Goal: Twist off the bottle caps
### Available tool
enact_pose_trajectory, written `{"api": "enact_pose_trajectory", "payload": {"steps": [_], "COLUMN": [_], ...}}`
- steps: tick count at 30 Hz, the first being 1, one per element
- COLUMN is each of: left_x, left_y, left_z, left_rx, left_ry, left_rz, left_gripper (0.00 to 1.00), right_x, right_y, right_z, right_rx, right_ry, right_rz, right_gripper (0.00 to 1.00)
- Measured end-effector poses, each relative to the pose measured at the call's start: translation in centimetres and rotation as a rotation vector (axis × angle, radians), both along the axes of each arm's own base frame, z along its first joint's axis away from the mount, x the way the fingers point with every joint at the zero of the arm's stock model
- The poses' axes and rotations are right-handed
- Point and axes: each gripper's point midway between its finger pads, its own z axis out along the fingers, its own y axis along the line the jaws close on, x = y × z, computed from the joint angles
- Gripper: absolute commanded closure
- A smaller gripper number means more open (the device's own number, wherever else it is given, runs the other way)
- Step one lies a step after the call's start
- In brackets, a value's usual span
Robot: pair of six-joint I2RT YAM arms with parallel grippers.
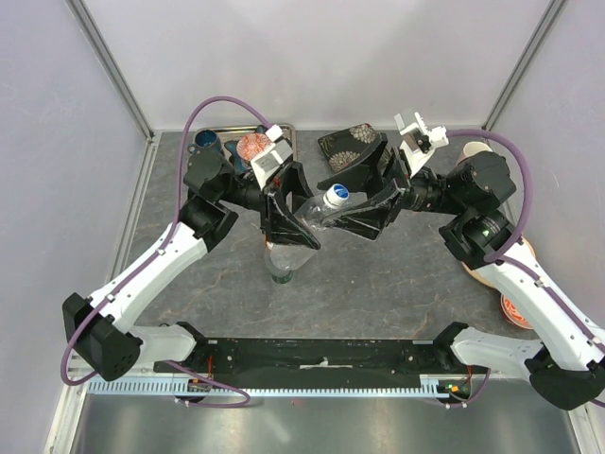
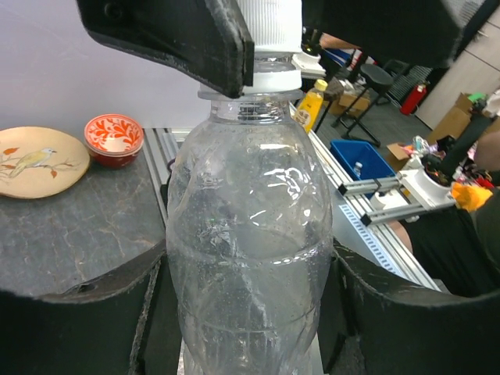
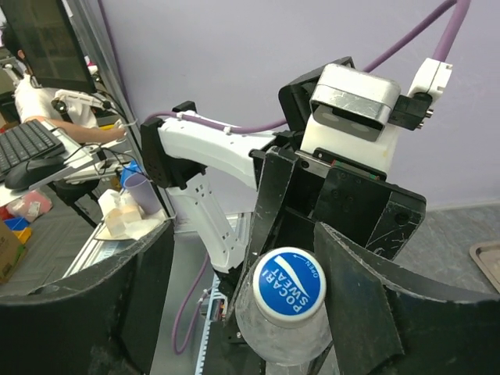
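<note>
between the fingers of the left claw (image 1: 286, 219), a clear plastic bottle (image 2: 250, 234) was grasped around its body, the claw being clenched so that both fingers (image 2: 70, 328) were pressed against the bottle's sides. the bottle's base was held clear of the tabletop (image 2: 86, 226). the bottle was tilted so that its neck was pointed away from the left claw and toward the right claw (image 3: 244, 242). a white cap (image 3: 290, 292), marked on top with a blue label, was seated on that neck. the cap was straddled by the right claw, which was held released: one finger was set just beside the cap, while a plain gap was left on the other side. off to one side of the left claw, well apart from it, a bird-painted plate (image 2: 35, 160) and a red patterned bowl (image 2: 114, 134) were placed beside each other on the tabletop.
</note>
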Motion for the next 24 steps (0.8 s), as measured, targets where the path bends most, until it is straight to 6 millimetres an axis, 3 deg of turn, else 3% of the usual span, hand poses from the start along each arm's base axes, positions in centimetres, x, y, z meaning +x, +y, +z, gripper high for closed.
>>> {"api": "enact_pose_trajectory", "payload": {"steps": [14, 24], "left_x": [2.2, 3.8], "left_y": [-0.8, -0.6], "left_z": [-0.4, -0.1], "left_rx": [0.008, -0.002], "left_ry": [0.011, -0.053], "left_rz": [0.160, 0.319], "left_gripper": [0.52, 0.51], "right_x": [5.5, 9.6], "right_y": [0.2, -1.7], "right_z": [0.4, -0.2], "right_rx": [-0.038, -0.035], "right_ry": [0.178, 0.309], "right_rz": [-0.288, -0.553], "right_gripper": [0.11, 0.10]}}
